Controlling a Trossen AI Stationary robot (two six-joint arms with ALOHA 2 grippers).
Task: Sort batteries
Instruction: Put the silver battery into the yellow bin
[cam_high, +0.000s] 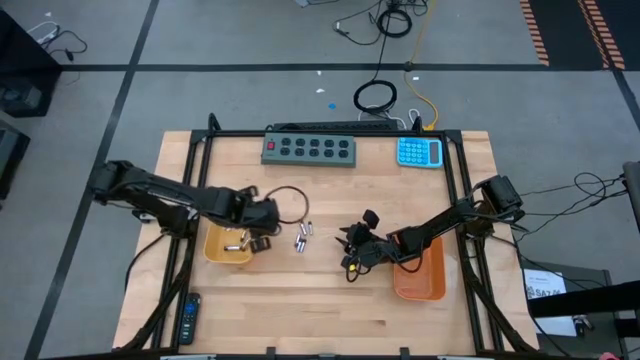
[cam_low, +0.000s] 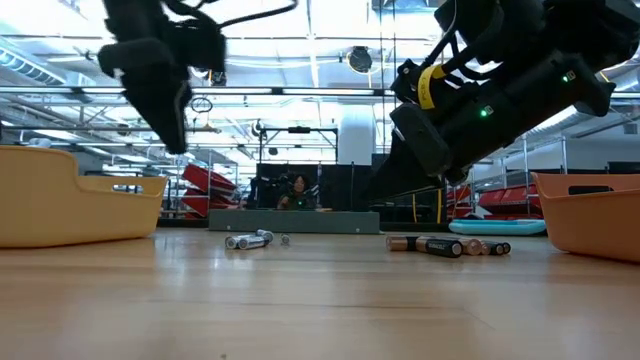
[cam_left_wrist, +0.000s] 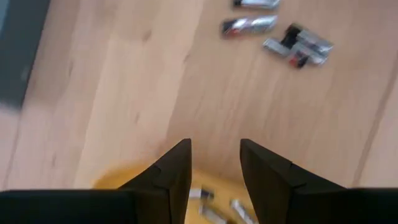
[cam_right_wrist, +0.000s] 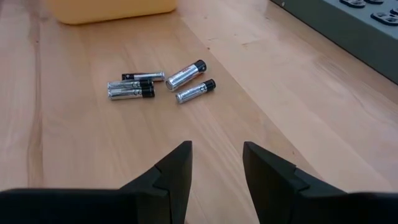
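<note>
Several batteries (cam_right_wrist: 158, 83) loose mid-tabletop (cam_high: 330, 300), a few in yellow tray (cam_high: 215, 252). Left pincer (cam_left_wrist: 214, 171) spread, empty, over tray rim. Right pincer (cam_right_wrist: 216, 171) spread, empty, near cluster. Risk: round cells rolling from an off-centre pinch.

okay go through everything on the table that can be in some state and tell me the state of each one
Left gripper: open, empty, above the yellow tray.
Right gripper: open, empty, beside the orange tray.
Yellow tray: holds some batteries.
Orange tray: looks empty.
Silvery batteries: lying loose on the table, unsorted.
</note>
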